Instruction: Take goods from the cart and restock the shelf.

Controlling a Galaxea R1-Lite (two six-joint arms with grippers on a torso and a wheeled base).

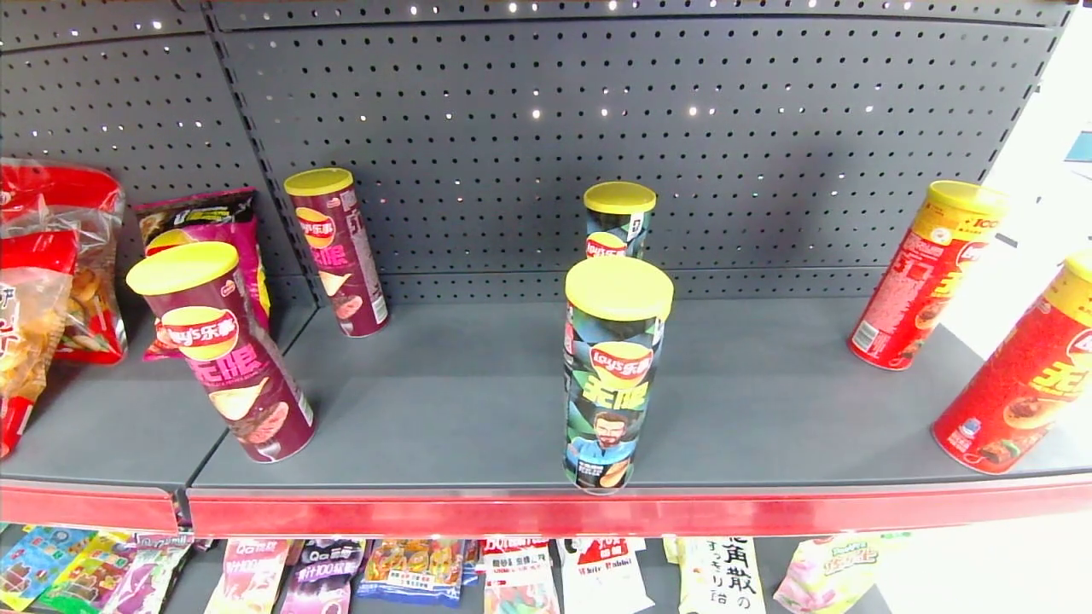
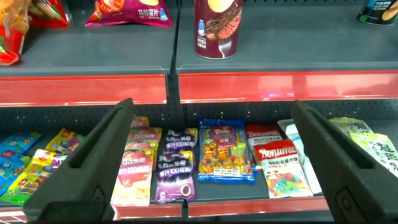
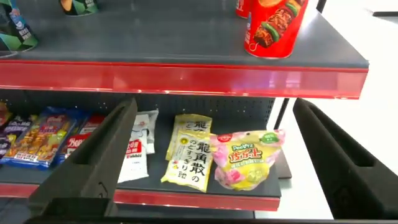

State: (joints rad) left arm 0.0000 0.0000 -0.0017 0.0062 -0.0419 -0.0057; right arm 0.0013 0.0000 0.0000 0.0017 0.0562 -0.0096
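Observation:
On the grey shelf [image 1: 478,409] stand chip cans with yellow lids: two purple ones [image 1: 223,350] [image 1: 338,250] at the left, two dark green ones [image 1: 611,373] [image 1: 618,220] in the middle, two red ones [image 1: 926,273] [image 1: 1024,375] at the right. My left gripper [image 2: 211,162] is open and empty, below shelf level, facing the lower shelf's snack packets [image 2: 219,152]; the front purple can [image 2: 216,28] is above it. My right gripper [image 3: 211,162] is open and empty too, facing a yellow packet [image 3: 189,152] and a pink-green bag [image 3: 249,158], with a red can [image 3: 273,25] above.
Snack bags [image 1: 47,273] [image 1: 209,230] fill the shelf's left end. A red front lip [image 1: 597,512] runs along the shelf edge, and a pegboard wall [image 1: 597,128] closes the back. Bare shelf lies between the can groups. The shelf's right end [image 3: 357,62] borders open white floor.

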